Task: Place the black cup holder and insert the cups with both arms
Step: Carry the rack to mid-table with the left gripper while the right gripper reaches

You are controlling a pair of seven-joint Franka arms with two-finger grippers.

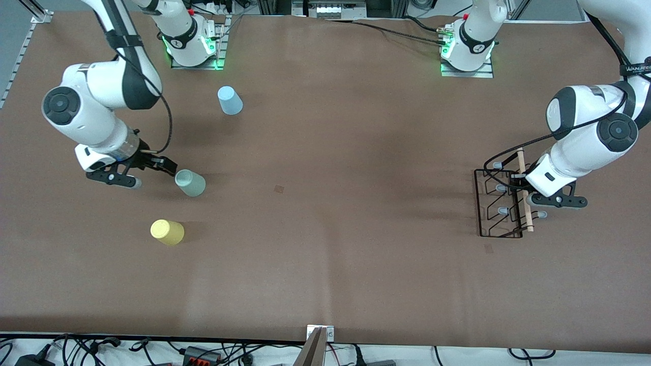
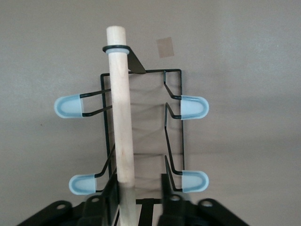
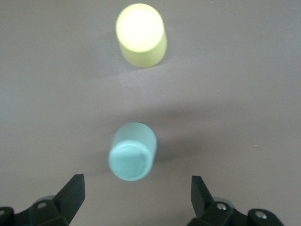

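The black cup holder [image 1: 501,213] stands on the table at the left arm's end, its wooden rod handle [image 1: 523,170] on top. My left gripper [image 1: 528,195] is closing, low over the holder. In the left wrist view its fingers [image 2: 111,197] straddle the rod [image 2: 123,117], one touching it and the other apart. The pale blue prong tips [image 2: 193,106] are bare. My right gripper [image 1: 147,173] is open beside the mint green cup [image 1: 190,183], which lies just ahead of its fingertips [image 3: 75,188] in the right wrist view [image 3: 132,153]. The yellow cup [image 1: 167,232] stands nearer the camera, and the light blue cup [image 1: 230,100] nearer the right arm's base.
The brown table [image 1: 330,152] has small tape marks [image 1: 278,189] at its middle and near the holder [image 1: 488,248]. Cables [image 1: 203,353] run along the near edge, and a clamp post [image 1: 318,343] stands at its middle. The yellow cup also shows in the right wrist view [image 3: 141,35].
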